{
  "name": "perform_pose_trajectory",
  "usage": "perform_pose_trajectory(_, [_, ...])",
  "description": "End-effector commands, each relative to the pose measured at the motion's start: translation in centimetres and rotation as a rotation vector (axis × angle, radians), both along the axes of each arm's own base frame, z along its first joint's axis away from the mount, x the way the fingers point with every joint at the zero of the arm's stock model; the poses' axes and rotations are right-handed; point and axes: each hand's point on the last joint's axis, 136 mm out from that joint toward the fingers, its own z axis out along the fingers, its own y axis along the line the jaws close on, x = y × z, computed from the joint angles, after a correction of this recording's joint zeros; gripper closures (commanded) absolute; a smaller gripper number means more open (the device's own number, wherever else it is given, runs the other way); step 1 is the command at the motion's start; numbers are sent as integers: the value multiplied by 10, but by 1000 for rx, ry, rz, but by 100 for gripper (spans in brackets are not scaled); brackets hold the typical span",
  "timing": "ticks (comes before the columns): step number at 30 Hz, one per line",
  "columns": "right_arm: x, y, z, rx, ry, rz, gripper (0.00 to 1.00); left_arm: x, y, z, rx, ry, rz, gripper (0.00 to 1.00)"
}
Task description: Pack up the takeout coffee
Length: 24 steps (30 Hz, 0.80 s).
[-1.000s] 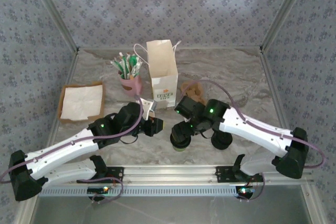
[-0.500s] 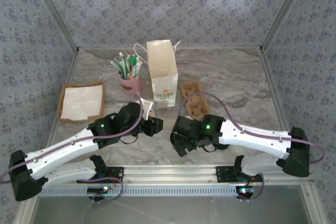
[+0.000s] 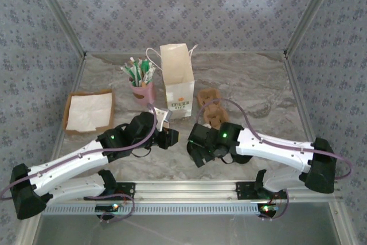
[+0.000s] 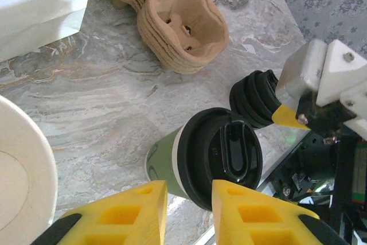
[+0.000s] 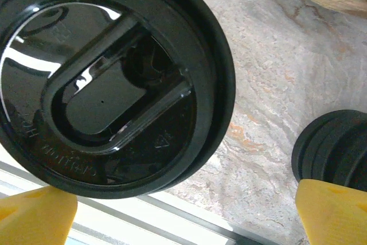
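Soft, even light falls from overhead, so the marble table (image 3: 252, 84) stays bright, with only faint, short shadows beneath the arms. In the right wrist view the glossy black lid (image 5: 109, 78) carries white glare streaks near its left rim. The yellow fingertips (image 5: 330, 213) in the bottom corners are blurred and out of focus.

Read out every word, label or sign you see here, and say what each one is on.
"LIFE", in green capitals, cut off by the frame's top edge: on the white bag, left wrist view.
Printed label on the bag's front, top view: too small to read.
Embossed lettering around the lid, right wrist view: too blurred to read.
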Motion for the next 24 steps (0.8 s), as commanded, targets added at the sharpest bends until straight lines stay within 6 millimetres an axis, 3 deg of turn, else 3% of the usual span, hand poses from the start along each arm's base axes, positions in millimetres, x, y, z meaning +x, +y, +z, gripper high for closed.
perform_pose_trajectory(1, [3,-32,-5,-101,-4,-37,0,2,-5,19,-23,-33,-10,73])
perform_pose_trajectory(16, [29,-75,11,-66,5,-211,0,3,-22,16,-9,-19,-38,73])
perform_pose_trajectory(20, [31,-60,29,64,-17,-198,0,3,-31,15,-9,-9,-50,73])
perform_pose_trajectory(24, [25,-32,49,220,-7,-158,6,3,-32,11,1,-1,-44,73])
